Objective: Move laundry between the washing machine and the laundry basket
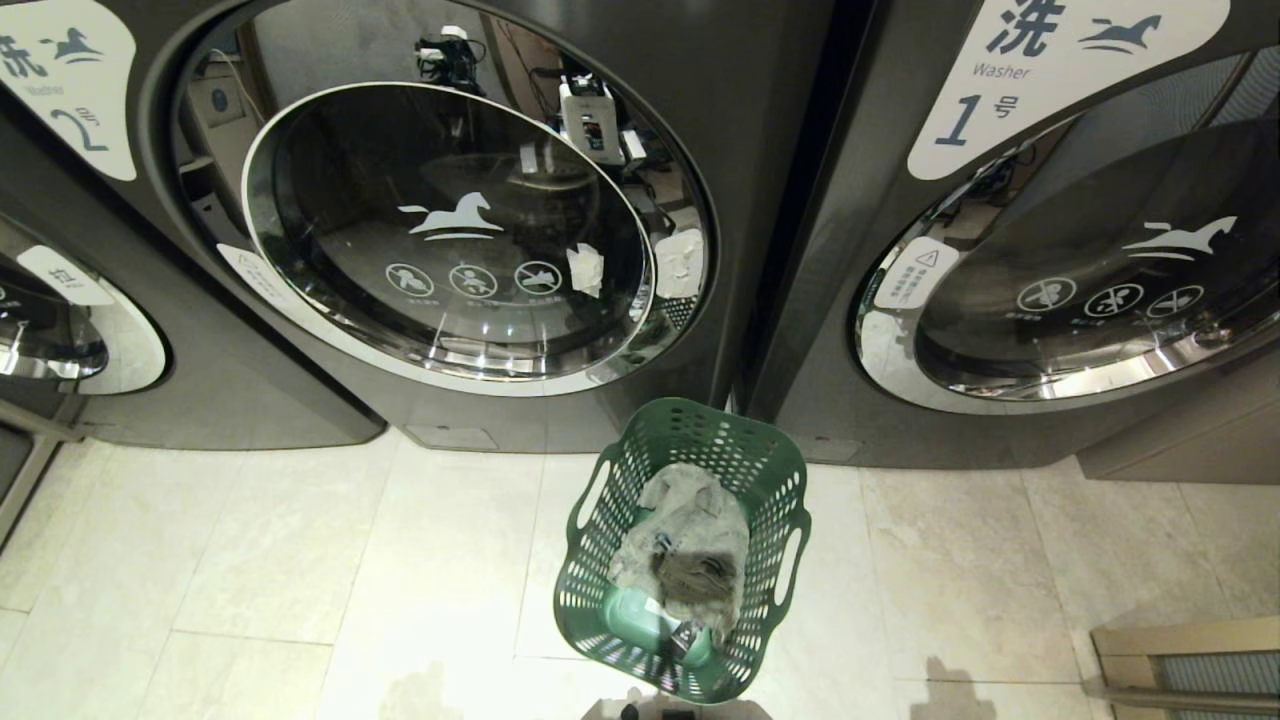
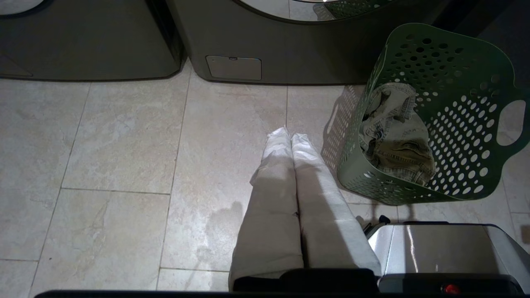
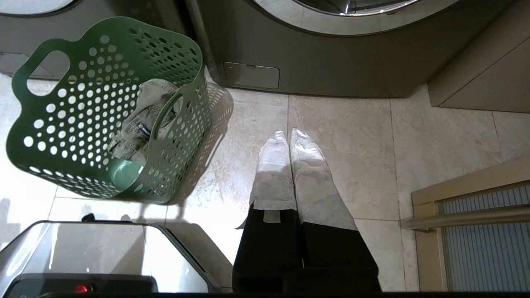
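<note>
Laundry basket [image 1: 775,470] beside washing machine [image 1: 450,240] front; floor [image 1: 300,560] leftward.

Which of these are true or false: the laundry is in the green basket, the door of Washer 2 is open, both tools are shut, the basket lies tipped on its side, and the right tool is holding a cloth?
1. The laundry is in the laundry basket. True.
2. The washing machine labelled Washer 2 has its door open. False: its round glass door is closed.
3. Both tools are shut. True: the left tool and the right tool each have fingers pressed together.
4. The basket lies tipped on its side. False: it stands upright on the tiled floor.
5. The right tool holds a cloth. False: it holds nothing and hangs over bare floor.
</note>
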